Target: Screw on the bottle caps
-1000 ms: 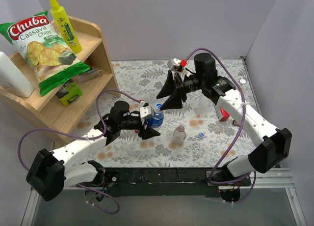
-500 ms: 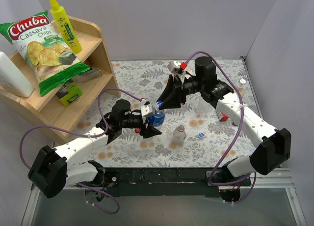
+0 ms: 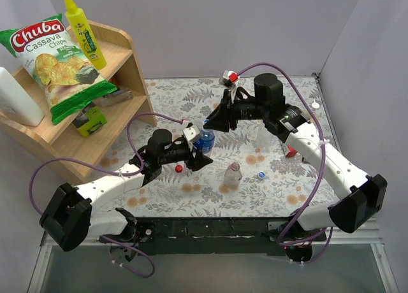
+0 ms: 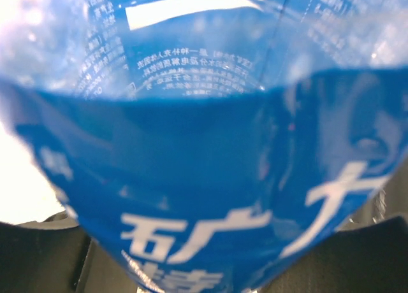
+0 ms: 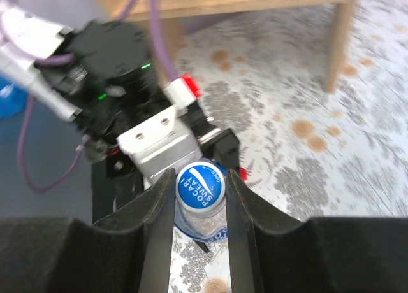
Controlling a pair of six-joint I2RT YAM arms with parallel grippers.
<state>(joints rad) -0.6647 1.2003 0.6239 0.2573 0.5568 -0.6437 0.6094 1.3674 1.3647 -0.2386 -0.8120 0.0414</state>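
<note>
Left fingers (image 3: pixel 199 159) are clenched on the blue bottle (image 3: pixel 204 144) at the centre of the top view, holding it upright well above the tabletop (image 3: pixel 166 102); in the left wrist view its label fills the frame with only dark finger edges at the bottom corners. Right fingers (image 5: pixel 159 210) come down from the upper right and straddle the blue cap (image 5: pixel 200 186), which sits on that bottle's neck. Each inner face lies close against a side of the cap, but I cannot tell whether they are pinching it or just short of contact. The step in hand looks like tightening this first cap: one arm steadies the bottle while the other takes the cap from above. The next move likely calls for a firm pinch on the cap and a wrist turn about the bottle's axis. The left grasp must resist the twist, or the bottle could spin or tip in it. A red cap (image 3: pixel 178 168) lies loose on the tabletop just left of and below the held bottle. A loose blue cap (image 3: pixel 261 175) lies lower right, just beside a clear bottle (image 3: pixel 233 175) that appears uncapped, so most of the task seems left to do.
</note>
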